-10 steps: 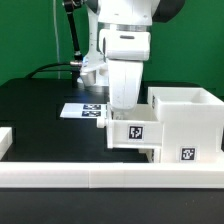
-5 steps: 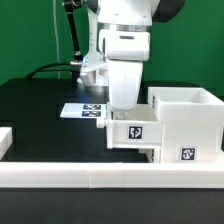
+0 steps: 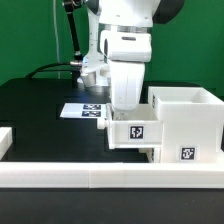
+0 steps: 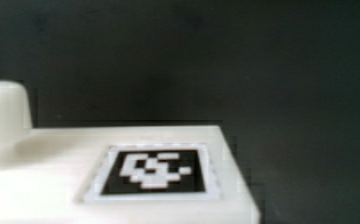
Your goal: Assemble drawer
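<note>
A small white tray (image 3: 134, 134) with a square tag on its front sits off the table against the open side of the tall white housing (image 3: 188, 118), which is on the exterior view's right. A second tray edge (image 3: 151, 155) sticks out of the housing just below it. My gripper (image 3: 124, 110) reaches straight down into the small tray, and its fingertips are hidden behind the tray wall. It appears shut behind that wall. The wrist view shows a tagged white face (image 4: 152, 170) very close, with no fingers visible.
The marker board (image 3: 82, 110) lies on the black table behind the tray. A long low white rail (image 3: 100, 182) runs along the front. A white piece (image 3: 5, 140) sits at the exterior view's left edge. A dark cable hangs at the back.
The arm and the small tray have stayed in place. Nothing else moved either.
</note>
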`<move>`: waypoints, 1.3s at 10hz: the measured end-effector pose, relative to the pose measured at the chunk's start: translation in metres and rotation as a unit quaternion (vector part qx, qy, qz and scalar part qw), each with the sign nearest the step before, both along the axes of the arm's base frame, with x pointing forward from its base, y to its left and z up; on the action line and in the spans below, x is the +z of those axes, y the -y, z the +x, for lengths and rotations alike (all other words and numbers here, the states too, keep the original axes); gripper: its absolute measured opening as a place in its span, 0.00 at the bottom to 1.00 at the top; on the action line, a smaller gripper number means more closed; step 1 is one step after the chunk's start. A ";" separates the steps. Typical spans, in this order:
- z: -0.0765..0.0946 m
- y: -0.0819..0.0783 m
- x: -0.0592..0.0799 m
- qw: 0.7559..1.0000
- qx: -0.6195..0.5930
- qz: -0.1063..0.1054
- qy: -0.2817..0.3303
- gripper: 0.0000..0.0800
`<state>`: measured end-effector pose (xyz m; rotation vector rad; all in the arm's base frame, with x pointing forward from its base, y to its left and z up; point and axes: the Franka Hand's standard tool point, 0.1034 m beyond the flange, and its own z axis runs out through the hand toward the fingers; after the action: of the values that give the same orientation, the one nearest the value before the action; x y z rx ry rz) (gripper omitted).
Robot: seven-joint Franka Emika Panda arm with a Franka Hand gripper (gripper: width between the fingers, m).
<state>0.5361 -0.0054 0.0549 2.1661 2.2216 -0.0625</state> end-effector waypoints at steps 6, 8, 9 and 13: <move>0.003 -0.014 0.001 1.000 -0.015 0.000 0.004 0.05; 0.003 -0.017 0.002 1.000 -0.020 0.000 0.004 0.05; 0.003 -0.017 0.002 1.000 -0.020 0.000 0.004 0.05; 0.005 -0.017 0.005 1.000 -0.030 0.001 0.007 0.41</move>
<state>0.5409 0.0119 0.0599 2.2277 2.1497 -0.0456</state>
